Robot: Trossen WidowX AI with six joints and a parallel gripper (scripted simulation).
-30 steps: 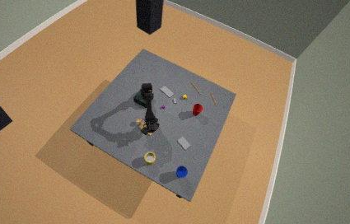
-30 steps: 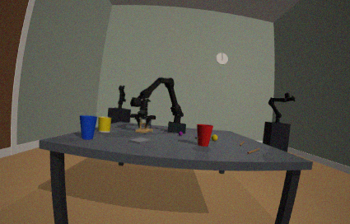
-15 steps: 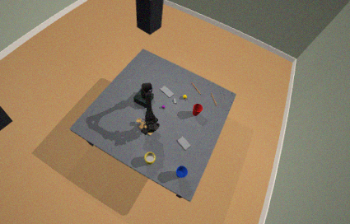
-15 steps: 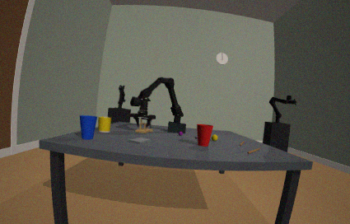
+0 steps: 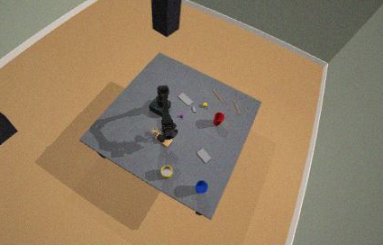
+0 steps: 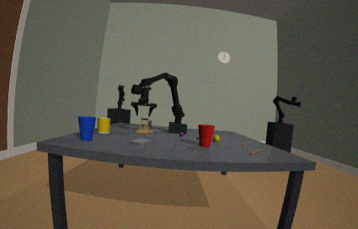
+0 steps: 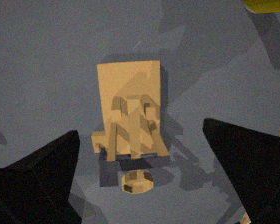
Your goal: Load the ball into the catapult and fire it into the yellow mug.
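The wooden catapult (image 5: 168,143) (image 6: 144,131) (image 7: 128,80) stands on the table, its base and upright frame visible in the wrist view. Its round cup (image 7: 137,190) shows no ball in it. My gripper (image 6: 143,115) (image 7: 143,131) is open and empty, above the catapult, with the fingers wide on either side. The yellow mug (image 5: 167,176) (image 6: 104,125) (image 7: 271,5) stands upright near the table edge, beyond the catapult's base. A small purple ball (image 5: 181,116) (image 6: 181,134) and a larger yellow ball (image 5: 205,104) (image 6: 216,138) lie on the table.
A red cup (image 5: 218,119) (image 6: 205,135) and a blue cup (image 5: 201,186) (image 6: 87,128) stand on the table (image 5: 132,96). Two flat grey blocks (image 5: 186,99) (image 5: 204,155), a small grey piece (image 5: 194,109) and two thin sticks (image 5: 217,95) (image 5: 237,107) lie around.
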